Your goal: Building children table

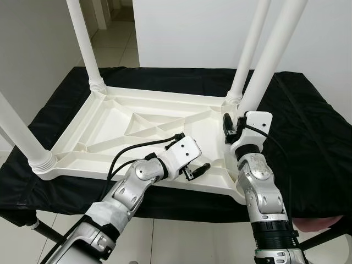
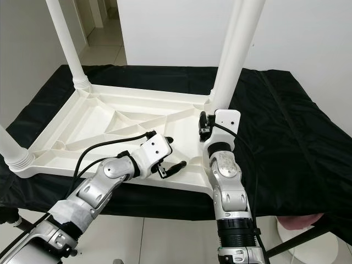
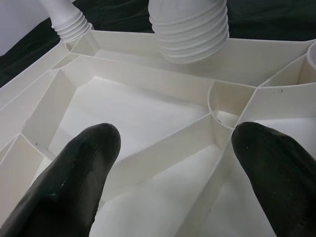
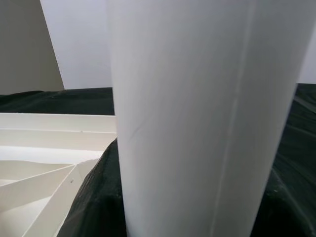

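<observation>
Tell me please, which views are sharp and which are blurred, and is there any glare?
Both eye views are sharp and evenly lit, with no strong glare on the white tabletop. In the left wrist view the fingers are soft, out of focus. In the right wrist view the table leg is very near and pale.

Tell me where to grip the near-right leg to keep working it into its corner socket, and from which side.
Grip the near-right leg low on its smooth round shaft, just above the tabletop corner, from the robot's side. It stands nearly upright, so fingers can close across it; the right gripper is already there.
</observation>
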